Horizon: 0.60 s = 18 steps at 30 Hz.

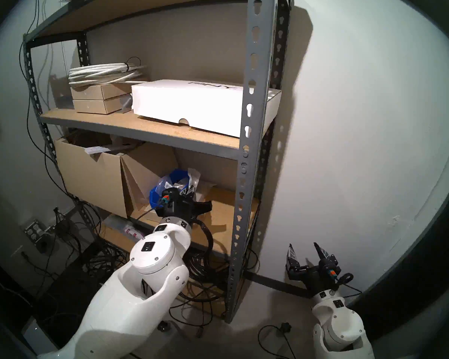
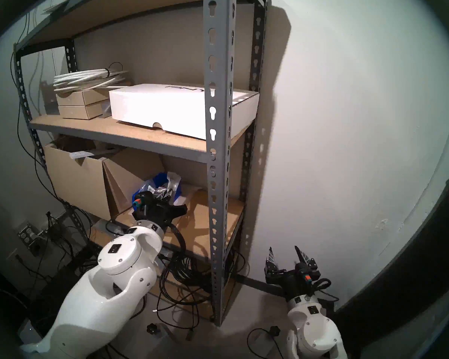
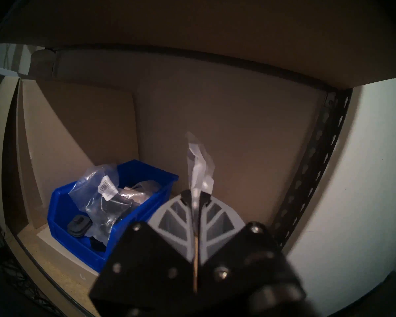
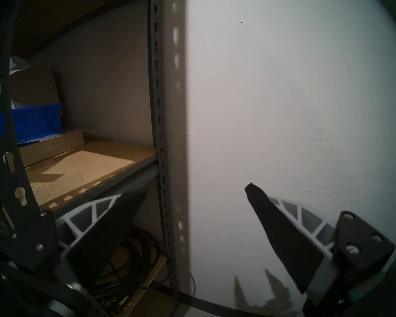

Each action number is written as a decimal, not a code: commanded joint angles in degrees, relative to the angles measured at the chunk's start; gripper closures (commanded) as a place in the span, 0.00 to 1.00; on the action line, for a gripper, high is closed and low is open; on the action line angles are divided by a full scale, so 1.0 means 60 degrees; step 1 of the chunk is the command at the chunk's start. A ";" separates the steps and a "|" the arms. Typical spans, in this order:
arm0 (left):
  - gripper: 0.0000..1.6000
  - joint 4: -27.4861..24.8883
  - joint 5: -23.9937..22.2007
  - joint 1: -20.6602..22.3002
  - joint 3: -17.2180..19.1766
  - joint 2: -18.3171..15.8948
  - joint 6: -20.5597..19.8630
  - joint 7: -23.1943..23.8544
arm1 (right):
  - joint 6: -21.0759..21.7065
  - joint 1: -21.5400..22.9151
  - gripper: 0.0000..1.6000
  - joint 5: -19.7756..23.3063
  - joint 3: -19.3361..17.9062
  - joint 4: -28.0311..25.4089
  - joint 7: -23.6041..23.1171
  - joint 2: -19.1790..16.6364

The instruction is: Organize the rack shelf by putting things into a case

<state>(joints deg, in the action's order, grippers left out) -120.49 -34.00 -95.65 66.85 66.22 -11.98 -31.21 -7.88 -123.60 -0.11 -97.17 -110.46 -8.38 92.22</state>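
**Left gripper pinches a clear bag just right of the blue bin**

On the lower board of the tall grey metal rack (image 1: 254, 133) with keyhole-slotted uprights and tan particleboard boards, everything is placed here relative to the small bright blue plastic bin (image 3: 62, 206). Left of the bin stands a large open tan cardboard box (image 1: 88, 174), its loose flap leaning toward the bin. The bin itself sits on a flat tan cardboard piece (image 4: 53, 145) lying on the board, and it holds several crinkly clear plastic bags of black hardware (image 3: 105, 197), one showing a white barcode label, with a black rubber piece near its scooped front lip.

Just right of the bin, and above its rim level in the left wrist view, the left gripper (image 3: 196, 195) is closed tight on a small clear plastic bag (image 3: 200, 167). The bag's crumpled top sticks up past the fingertips, off the board and not inside the bin. From the head views the left arm reaches level into the shelf bay, its black wrist in front of the bin.

Above the bin, on the next board up, lie two stacked tan boxes (image 1: 99, 99) topped by a coil of white cable (image 1: 104, 72), and a large flat white box (image 1: 189, 104).

Well right of the bin, outside the rack and before the white wall, the right gripper (image 1: 305, 249) hangs with its fingers spread wide and holds nothing.
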 commanded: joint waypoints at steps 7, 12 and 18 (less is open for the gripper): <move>1.00 -0.0003 -0.0373 0.0131 0.0809 -0.0740 -0.0037 0.0780 | -0.0028 0.0014 0.00 0.0001 0.0000 -0.0194 0.0000 -0.0001; 1.00 0.0111 -0.0545 0.0144 0.1054 -0.0835 -0.0044 0.0892 | -0.0027 0.0013 0.00 0.0001 0.0000 -0.0195 0.0000 -0.0001; 1.00 0.0640 -0.0547 0.0309 0.1116 -0.0947 -0.0034 0.1049 | -0.0026 0.0012 0.00 0.0001 0.0000 -0.0197 0.0000 -0.0001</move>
<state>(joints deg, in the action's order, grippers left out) -118.31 -37.84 -95.38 72.67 61.65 -12.60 -26.01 -7.88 -123.61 -0.11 -97.17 -110.46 -8.38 92.22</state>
